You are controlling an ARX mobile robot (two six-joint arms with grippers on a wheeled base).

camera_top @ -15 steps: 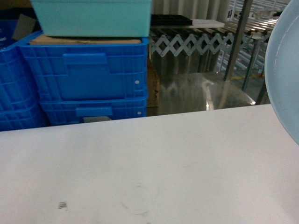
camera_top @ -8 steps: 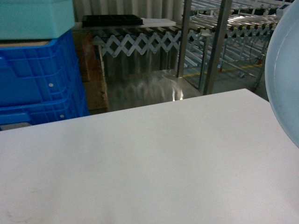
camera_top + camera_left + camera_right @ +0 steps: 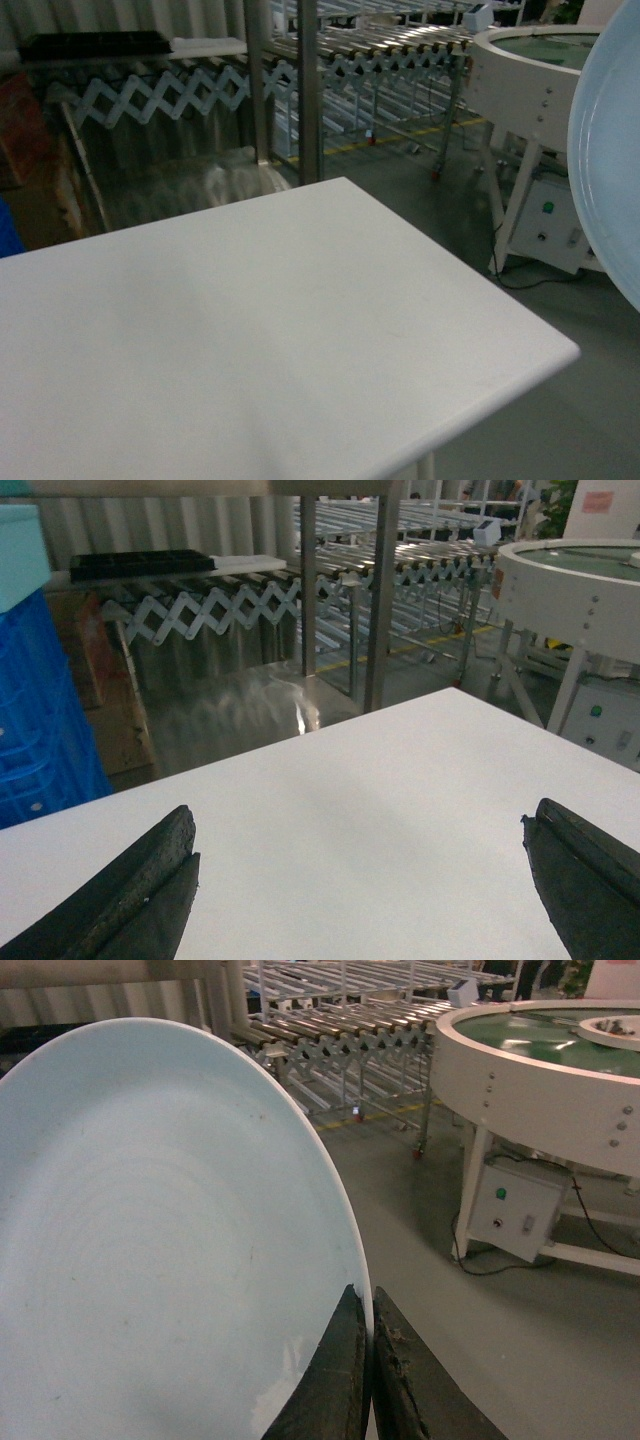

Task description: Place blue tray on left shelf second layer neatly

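Note:
The blue tray (image 3: 610, 150) is a pale blue round dish held on edge at the far right of the head view. In the right wrist view the blue tray (image 3: 170, 1240) fills the left half, and my right gripper (image 3: 365, 1295) is shut on its rim, one finger on each face. My left gripper (image 3: 358, 818) hangs open over the white table (image 3: 380, 780) with nothing between its fingers. Two shiny steel posts (image 3: 310, 90) rise behind the table. I cannot tell whether they belong to the left shelf, and no second layer shows.
The white table (image 3: 250, 330) ends in a rounded corner at the right. Beyond it are grey floor, a roller conveyor (image 3: 380, 50), and a white round-topped machine (image 3: 520, 60) with a control box (image 3: 545, 220). A blue crate (image 3: 40, 730) stands at the left.
The head view has swung to the right: the blue crates and teal box slid out on the left, and the table corner and round machine came in. The tray kept its place at the right edge.

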